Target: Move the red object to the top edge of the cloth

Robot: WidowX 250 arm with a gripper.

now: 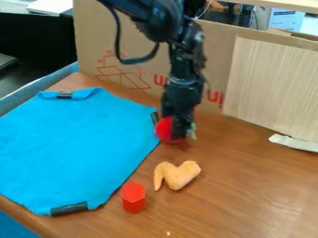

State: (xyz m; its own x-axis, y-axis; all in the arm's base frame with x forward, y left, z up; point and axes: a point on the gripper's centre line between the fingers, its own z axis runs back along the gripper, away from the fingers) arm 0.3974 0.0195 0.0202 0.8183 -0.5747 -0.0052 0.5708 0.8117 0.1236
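**Jaws down at round red object**

Nearest, a red block stands on the counter at the blue cloth's 4 to 5 o'clock. Beyond it lies a tan wing-shaped piece. Farther, at the cloth's 3 o'clock edge, sits the round red object; whether the jaws grip it, I cannot tell. Cardboard stands behind.

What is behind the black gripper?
Cardboard stands behind the gripper; a red object and something green show at its sides. Whatever the gripper covers cannot be seen.

The black arm hangs down, its gripper low and seemingly upright.
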